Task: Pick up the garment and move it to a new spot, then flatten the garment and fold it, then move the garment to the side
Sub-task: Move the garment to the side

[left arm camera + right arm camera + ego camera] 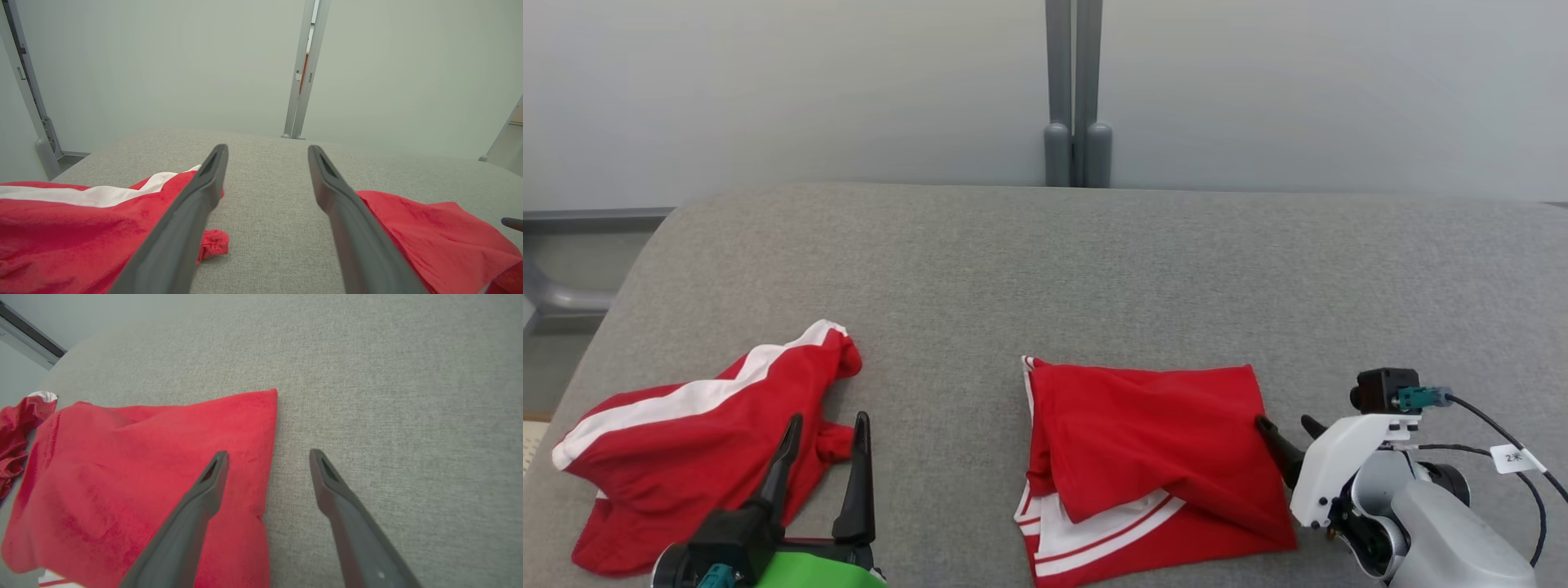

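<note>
A red garment (1152, 457) with white stripes lies folded in the middle of the grey table (1094, 269); it also shows as a flat red patch in the right wrist view (143, 469). My right gripper (1289, 426) is open at that garment's right edge, one finger over the cloth and one over bare table (267, 457). A second red-and-white garment (694, 433) lies crumpled at the front left (81, 228). My left gripper (827, 420) stands open just right of it, fingers pointing away, nothing between them (267, 151).
A grey post (1076, 90) stands against the pale wall behind the table's far edge. The table's left edge (613, 310) drops off beside a grey frame (564, 298). Bare grey cloth surface stretches across the back and right.
</note>
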### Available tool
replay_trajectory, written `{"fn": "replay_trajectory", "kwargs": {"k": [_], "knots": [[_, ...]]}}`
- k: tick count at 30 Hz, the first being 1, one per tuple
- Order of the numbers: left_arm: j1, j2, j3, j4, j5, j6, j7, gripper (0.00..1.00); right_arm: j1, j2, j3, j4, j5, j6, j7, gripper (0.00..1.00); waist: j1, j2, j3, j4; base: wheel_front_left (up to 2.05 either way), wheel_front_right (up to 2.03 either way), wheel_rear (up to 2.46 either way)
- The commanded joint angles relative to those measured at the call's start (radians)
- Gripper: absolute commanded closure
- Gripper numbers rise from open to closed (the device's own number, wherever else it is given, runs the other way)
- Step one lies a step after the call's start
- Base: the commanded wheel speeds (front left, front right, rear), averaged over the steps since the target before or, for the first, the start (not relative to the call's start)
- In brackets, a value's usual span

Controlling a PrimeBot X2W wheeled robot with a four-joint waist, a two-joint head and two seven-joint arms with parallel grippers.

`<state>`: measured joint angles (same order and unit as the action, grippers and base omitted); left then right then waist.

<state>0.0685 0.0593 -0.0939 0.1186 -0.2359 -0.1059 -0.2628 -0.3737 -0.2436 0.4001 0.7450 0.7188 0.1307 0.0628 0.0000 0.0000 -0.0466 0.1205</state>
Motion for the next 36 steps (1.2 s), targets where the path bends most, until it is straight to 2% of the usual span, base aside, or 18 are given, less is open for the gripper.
{"fn": "replay_trajectory", "kwargs": {"k": [1,6,7,8,10,11,12,21,29,36], "knots": [[-0.017,0.002,0.001,0.007,0.003,-0.005,-0.002,0.0,-0.017,0.002,0.004,0.034,0.002,0.0,0.017,0.0,0.0,0.0,0.008,0.041,0.0,0.0,0.0],[-0.025,0.008,0.002,0.023,0.001,-0.009,-0.002,0.0,-0.043,0.039,0.009,0.142,0.04,0.0,0.093,0.0,0.0,0.0,0.009,0.064,0.0,0.0,0.0],[-0.025,0.007,0.001,0.027,-0.001,-0.01,-0.002,0.0,-0.042,0.043,0.014,0.153,0.05,0.0,0.111,0.09,0.0,0.0,0.008,0.065,0.0,0.0,0.0],[-0.025,0.007,-0.002,0.03,-0.003,-0.011,-0.002,0.0,-0.04,0.046,0.022,0.167,0.056,0.0,0.132,0.51,0.0,0.0,0.008,0.064,0.0,0.0,0.0],[-0.024,0.005,-0.009,0.035,-0.006,-0.013,-0.002,0.0,-0.044,0.052,0.031,0.182,0.071,0.0,0.155,0.6,0.0,0.0,0.006,0.061,0.0,0.0,0.0],[-0.025,0.005,-0.01,0.036,-0.007,-0.013,-0.002,0.0,-0.048,0.053,0.036,0.183,0.075,0.0,0.159,0.69,0.0,0.0,0.005,0.058,0.0,0.0,0.0],[-0.027,0.004,-0.012,0.037,-0.007,-0.014,-0.002,0.0,-0.055,0.051,0.04,0.176,0.081,0.0,0.152,1.0,0.0,0.0,0.004,0.054,0.0,0.0,0.0],[-0.046,-0.002,-0.029,0.027,-0.012,-0.017,-0.002,0.0,-0.135,-0.031,0.064,0.112,0.086,-0.001,0.021,1.0,0.0,0.0,0.01,-0.028,0.0,0.0,0.0],[-0.117,-0.006,-0.101,0.014,-0.025,-0.022,-0.001,0.0,-0.215,-0.115,0.096,0.099,0.094,-0.001,-0.013,1.0,0.0,0.0,0.039,-0.18,0.0,0.0,0.0],[-0.182,-0.007,-0.155,0.033,-0.03,-0.024,-0.001,0.0,-0.263,-0.141,0.123,0.089,0.119,-0.001,-0.032,1.0,0.0,0.0,0.078,-0.315,0.0,0.0,0.0]]}}
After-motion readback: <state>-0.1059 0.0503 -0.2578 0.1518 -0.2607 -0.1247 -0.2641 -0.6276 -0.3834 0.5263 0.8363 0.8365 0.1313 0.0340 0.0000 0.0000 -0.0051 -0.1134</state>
